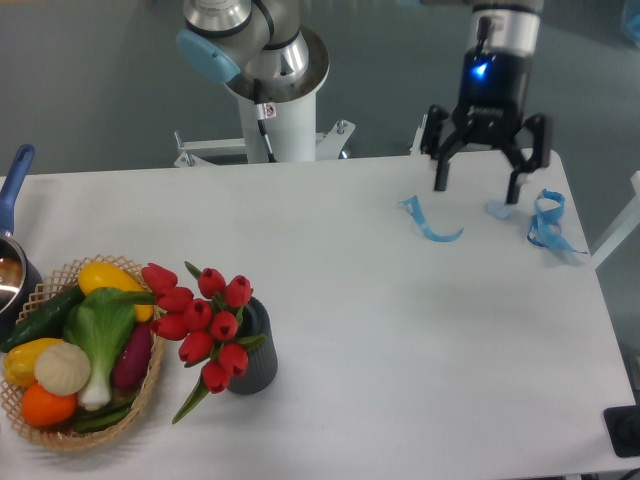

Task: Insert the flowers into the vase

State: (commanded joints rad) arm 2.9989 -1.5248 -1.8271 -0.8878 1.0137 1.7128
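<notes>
The gripper (476,187) hangs wide open over the white table (400,340), blue ribbon scraps (547,222) beside it; flowers (200,315) fill the vase (255,352) far off.

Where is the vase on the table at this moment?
The vase stands at the lower left of the camera view, just right of the wicker basket of toy vegetables, with the flowers in its mouth, leaning left.

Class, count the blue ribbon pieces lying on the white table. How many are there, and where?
3, near the far right corner: a curved strip left of the open gripper, a small piece under it, and a curled one by the table edge.
</notes>
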